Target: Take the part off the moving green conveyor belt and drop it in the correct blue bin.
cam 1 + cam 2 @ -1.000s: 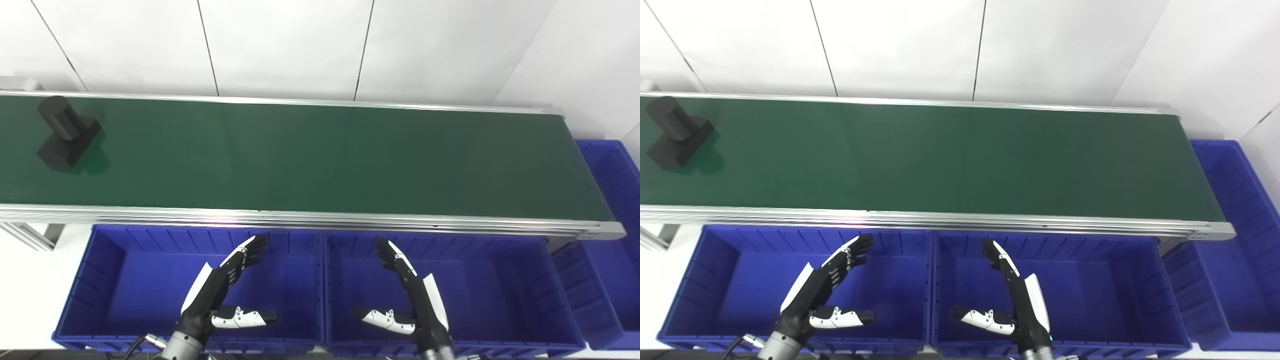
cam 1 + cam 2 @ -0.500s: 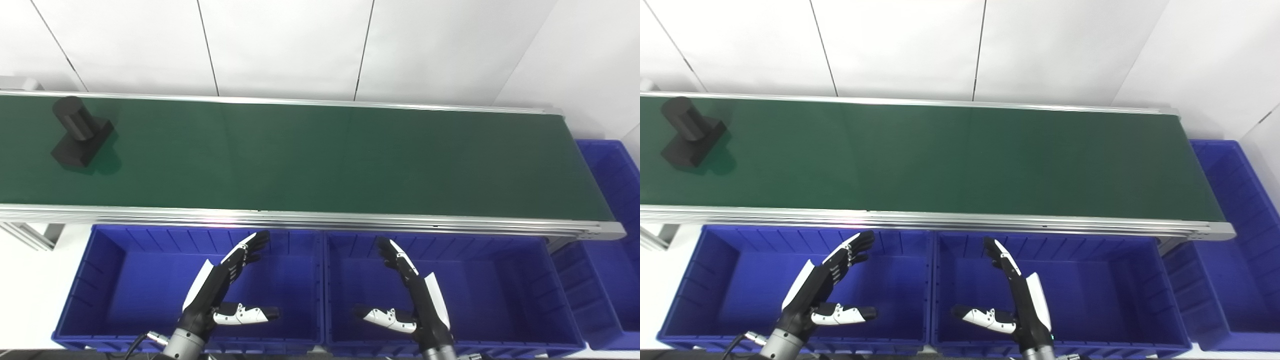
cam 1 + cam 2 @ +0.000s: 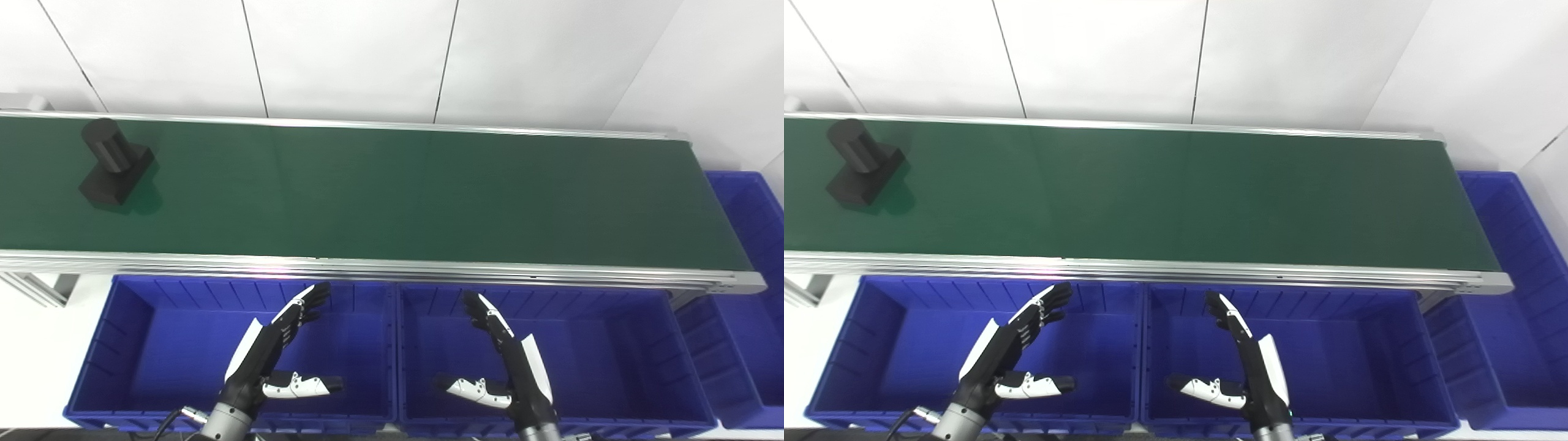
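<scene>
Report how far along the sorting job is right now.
Done: nothing yet; the blue bins look empty. In hand: nothing. The left hand and right hand hover open over the bins, holding nothing. Left: the black part, a cylinder on a block, sits at the far left of the green conveyor belt, unpicked; grasping and dropping it remain.

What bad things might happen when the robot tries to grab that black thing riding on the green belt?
1. The black part sits far to the left on the belt, while the left robot hand and right robot hand hover open over the blue bins. A late reach might miss it.
2. The part has a round post on a square base, so fingers might slip or tip it.
3. Nothing shows which bin is correct, so it might land in the wrong one.
</scene>
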